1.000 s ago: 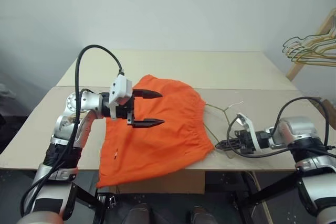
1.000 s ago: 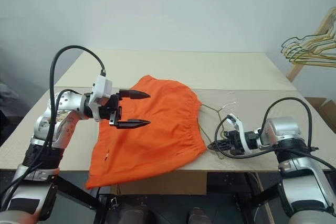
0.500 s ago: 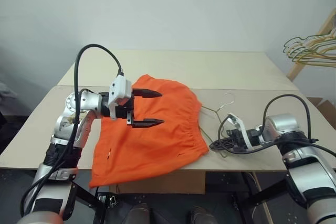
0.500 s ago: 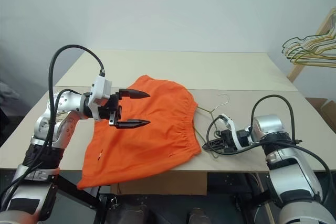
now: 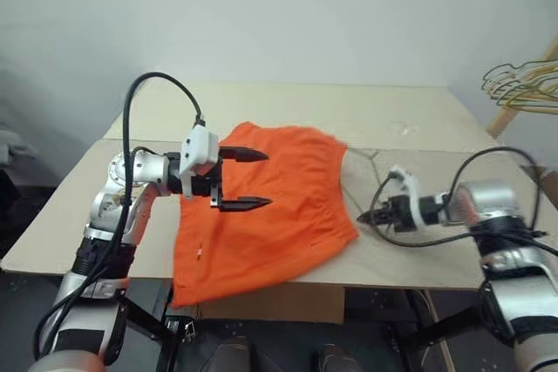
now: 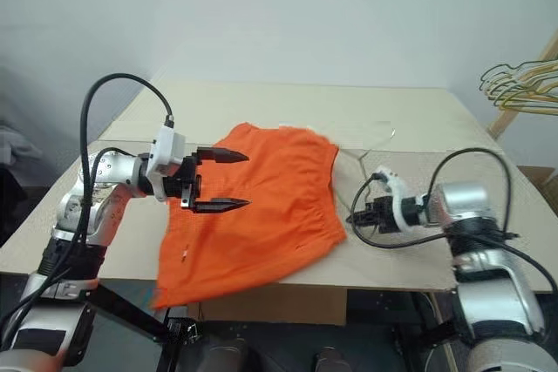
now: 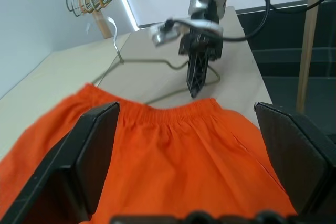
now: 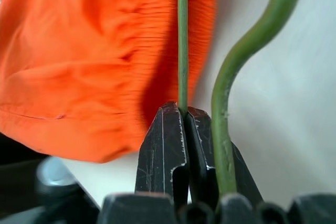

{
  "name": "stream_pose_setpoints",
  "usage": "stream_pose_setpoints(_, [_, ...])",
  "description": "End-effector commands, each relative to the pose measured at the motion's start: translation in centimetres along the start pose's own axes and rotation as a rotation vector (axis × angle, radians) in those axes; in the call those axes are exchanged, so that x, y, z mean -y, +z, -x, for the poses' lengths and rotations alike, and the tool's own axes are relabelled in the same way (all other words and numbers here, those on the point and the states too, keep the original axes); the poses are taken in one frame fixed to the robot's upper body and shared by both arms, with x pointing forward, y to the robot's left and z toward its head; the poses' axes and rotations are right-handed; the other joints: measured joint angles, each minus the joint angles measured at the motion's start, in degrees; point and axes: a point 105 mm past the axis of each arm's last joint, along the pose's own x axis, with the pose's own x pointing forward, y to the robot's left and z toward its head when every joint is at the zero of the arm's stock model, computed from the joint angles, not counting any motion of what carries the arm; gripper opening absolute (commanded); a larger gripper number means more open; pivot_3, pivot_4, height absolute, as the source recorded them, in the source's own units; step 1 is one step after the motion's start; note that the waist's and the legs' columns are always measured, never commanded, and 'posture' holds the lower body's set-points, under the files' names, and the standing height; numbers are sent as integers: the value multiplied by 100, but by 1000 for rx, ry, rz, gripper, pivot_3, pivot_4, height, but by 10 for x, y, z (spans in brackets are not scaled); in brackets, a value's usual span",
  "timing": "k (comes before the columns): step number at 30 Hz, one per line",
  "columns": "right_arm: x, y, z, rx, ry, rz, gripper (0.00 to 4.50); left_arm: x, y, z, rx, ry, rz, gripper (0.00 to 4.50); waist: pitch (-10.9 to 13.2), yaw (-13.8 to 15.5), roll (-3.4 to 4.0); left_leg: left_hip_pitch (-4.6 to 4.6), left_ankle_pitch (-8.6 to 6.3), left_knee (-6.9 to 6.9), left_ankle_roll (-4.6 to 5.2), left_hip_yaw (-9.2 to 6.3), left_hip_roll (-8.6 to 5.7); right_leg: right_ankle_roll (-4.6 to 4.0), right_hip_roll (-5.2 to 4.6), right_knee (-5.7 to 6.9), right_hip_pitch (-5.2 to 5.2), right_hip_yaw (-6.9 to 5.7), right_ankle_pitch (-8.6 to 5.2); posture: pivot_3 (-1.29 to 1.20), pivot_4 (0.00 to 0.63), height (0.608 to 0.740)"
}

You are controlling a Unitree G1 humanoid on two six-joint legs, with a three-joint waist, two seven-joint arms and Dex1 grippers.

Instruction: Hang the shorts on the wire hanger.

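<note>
R gripper (image 8: 181, 129) is clamped tight on the wire hanger (image 7: 157, 66), just off the waistband side of the shorts (image 5: 270, 215). L gripper (image 5: 248, 179) hovers over the shorts w/ jaws spread wide, holding nothing. Shorts lie flat on the table (image 5: 392, 119), one leg drooping over the near edge.

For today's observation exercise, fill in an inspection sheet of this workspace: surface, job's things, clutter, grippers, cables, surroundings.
Surface: beige table, seam across it.
Job's things: orange shorts spread flat, one corner over the front edge; wire hanger beside the waistband.
Clutter: nothing seen.
Grippers: left gripper open, above the shorts; right gripper shut on the wire hanger.
Cables: black cable looping over left arm; another at the right wrist.
Surroundings: plain wall; bunched hangers on a wooden rack.
</note>
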Motion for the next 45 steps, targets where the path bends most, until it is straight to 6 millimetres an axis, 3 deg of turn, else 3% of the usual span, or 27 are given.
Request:
stream_pose_setpoints(1, [-22, 20, 17, 44, -97, 282, 0, -13, 14, 0, 14, 17, -74, 4450, 0, -6, -1, -13, 0, 1, 0, 0, 0, 0, 0, 0, -12, 0, 0, 143, 0, 740])
stream_pose_setpoints(5, [-44, 35, 22, 72, -188, 546, 0, -32, 21, 2, 12, 46, -117, 4450, 0, -48, -1, -49, 1, 11, 1, 4, -2, -2, -1, 5, -52, 0, 5, 107, 0, 740])
stream_pose_setpoints(9, [-68, 49, 16, 47, -243, 800, 0, -63, 35, 10, -5, 104, -200, 4450, 0, -118, -1, -55, 2, 19, 1, 9, 0, -1, 1, 4, -58, 2, 3, 82, 0, 740])
stream_pose_setpoints(13, [-87, 53, 6, 20, -189, 898, 0, -86, 49, 19, -37, 132, -278, 4450, 0, -216, -1, -57, 2, 22, 0, 11, 0, -9, 0, 3, -58, 2, -1, 82, 0, 740])
stream_pose_setpoints(16, [-89, 51, 2, -29, -169, 924, 0, -95, 52, 23, -89, 111, -337, 4450, 0, -255, -1, -62, 2, 21, 1, 14, -2, -17, -2, -1, -60, 2, 8, 63, 0, 740])
stream_pose_setpoints(25, [-99, 53, 5, -144, -84, 933, 0, -81, 12, 22, -412, -190, -401, 4450, 0, -373, 0, -71, -1, 22, 4, 18, -1, -15, -3, 2, -68, 2, 9, 48, 0, 740])
stream_pose_setpoints(33, [-106, 57, 9, -165, -52, 919, 0, -82, -19, 3, -553, -207, -467, 4450, 0, -376, 0, -71, -1, 24, 4, 19, 0, -14, -5, 11, -74, 2, 11, 31, 0, 740])
stream_pose_setpoints(37, [-108, 58, 11, -172, -47, 921, 0, -85, -21, -4, -545, -170, -464, 3651, 0, -383, 0, -73, -1, 26, 4, 20, 1, -12, -6, 13, -76, 2, 12, 23, 0, 740])
stream_pose_setpoints(45, [-108, 60, 14, -178, -53, 915, 0, -82, -27, -1, -552, -188, -455, 1139, 0, -482, 0, -75, -1, 25, 4, 22, 1, -13, -7, 18, -82, 2, 12, 12, 0, 740])
